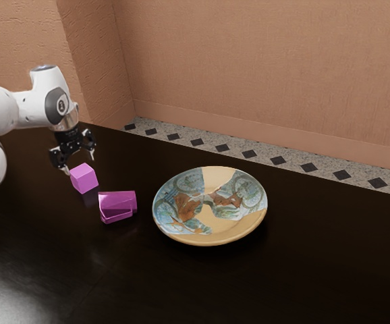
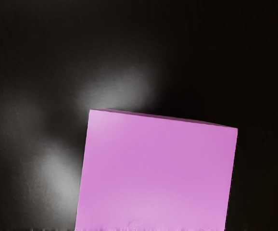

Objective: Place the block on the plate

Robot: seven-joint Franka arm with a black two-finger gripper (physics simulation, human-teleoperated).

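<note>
Plainly, in the exterior view, the round blue-and-tan patterned plate (image 1: pixel 208 229) lay on the glossy black worktop (image 1: pixel 316 270), the shiny purple angular object (image 1: pixel 117 206) between it and the pink cube-shaped block (image 1: pixel 84 179). The black two-finger gripper (image 1: pixel 79 165) hung over the block, fingers spread apart. In the wrist view, the block's flat face was just beneath the hand.

Just below the end effector (image 1: pixel 79 163), a matte pink cube-shaped block (image 1: pixel 84 178) bars descent. Beyond it, a glossy magenta angular object (image 1: pixel 117 203) obstructs the low path toward the round painted plate (image 1: pixel 212 228); the air above is open.
</note>
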